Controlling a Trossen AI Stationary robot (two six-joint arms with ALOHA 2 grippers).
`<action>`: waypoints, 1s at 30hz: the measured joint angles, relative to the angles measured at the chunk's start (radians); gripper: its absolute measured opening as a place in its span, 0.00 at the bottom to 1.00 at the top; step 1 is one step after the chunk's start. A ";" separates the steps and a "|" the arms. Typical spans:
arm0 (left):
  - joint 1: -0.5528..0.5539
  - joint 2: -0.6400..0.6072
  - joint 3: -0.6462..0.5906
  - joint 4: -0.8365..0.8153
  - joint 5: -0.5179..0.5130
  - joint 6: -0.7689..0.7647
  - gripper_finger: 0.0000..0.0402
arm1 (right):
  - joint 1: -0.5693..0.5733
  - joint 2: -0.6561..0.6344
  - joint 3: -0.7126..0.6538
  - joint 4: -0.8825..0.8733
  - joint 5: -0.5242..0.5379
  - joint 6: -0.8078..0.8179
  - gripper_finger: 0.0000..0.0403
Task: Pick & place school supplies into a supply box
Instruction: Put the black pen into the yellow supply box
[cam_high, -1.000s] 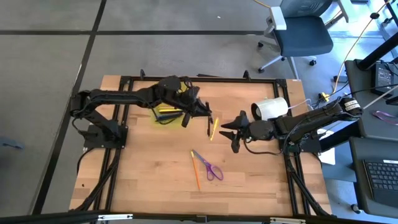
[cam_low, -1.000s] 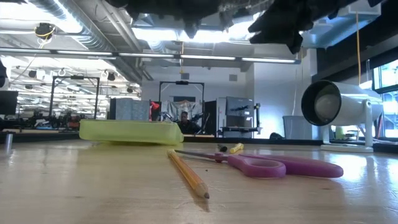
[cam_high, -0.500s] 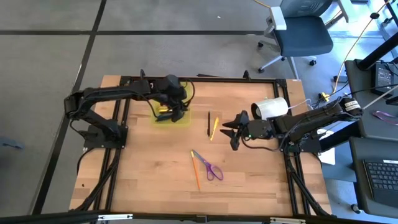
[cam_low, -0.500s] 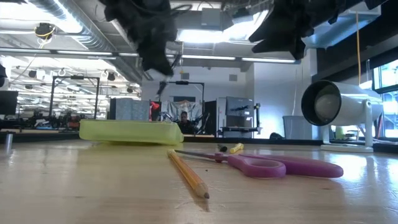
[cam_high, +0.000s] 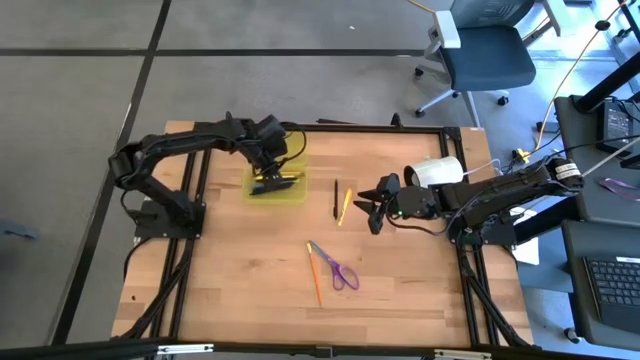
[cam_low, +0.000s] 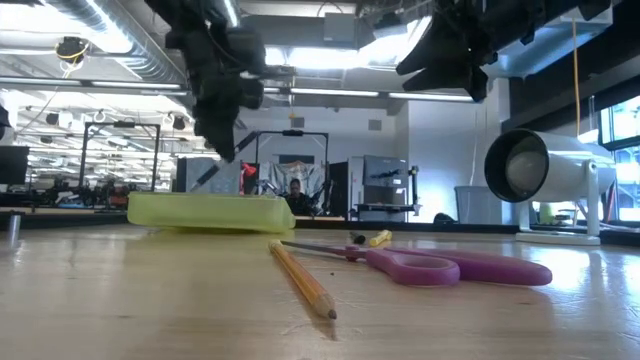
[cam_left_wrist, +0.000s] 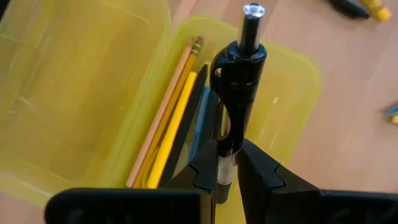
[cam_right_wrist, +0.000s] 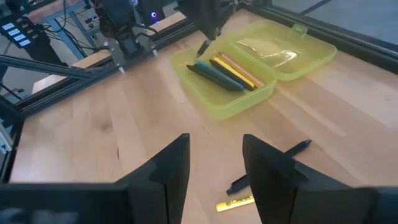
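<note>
The supply box is a translucent yellow-green case lying open near the table's far left, also seen in the right wrist view. Tan, yellow, black and blue pencils lie in it. My left gripper hangs over the box, shut on a black pen. My right gripper is open above a black pen and a yellow marker lying mid-table. Purple-handled scissors and an orange pencil lie nearer the front. My left gripper pinches the black pen between its two fingers at the barrel, near one end. The fingers come from above, slanting down. The pen runs on past the fingertips, with its free end pointing up over the box's tray, lifted clear of the table.
A white cylinder stands on the table's right side, beside my right arm. The box's lid lies open flat on the far side of the tray. Bare wood lies along the table's near edge and its left front.
My left gripper, shut on the black pen, has swung from beside the loose pens mid-table toward the table's left. It now hangs over the supply box, with the pen's writing tip down toward the tray. My right gripper has stayed open.
</note>
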 joint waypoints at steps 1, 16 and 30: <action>0.003 0.014 0.000 -0.004 0.001 0.010 0.07 | -0.001 0.000 0.000 0.000 0.000 -0.003 0.38; -0.006 0.218 0.000 -0.070 -0.009 0.116 0.07 | -0.001 0.002 0.000 -0.003 -0.001 0.003 0.38; -0.017 0.256 0.000 -0.096 -0.010 0.124 0.14 | -0.001 0.002 0.000 -0.021 -0.001 0.005 0.38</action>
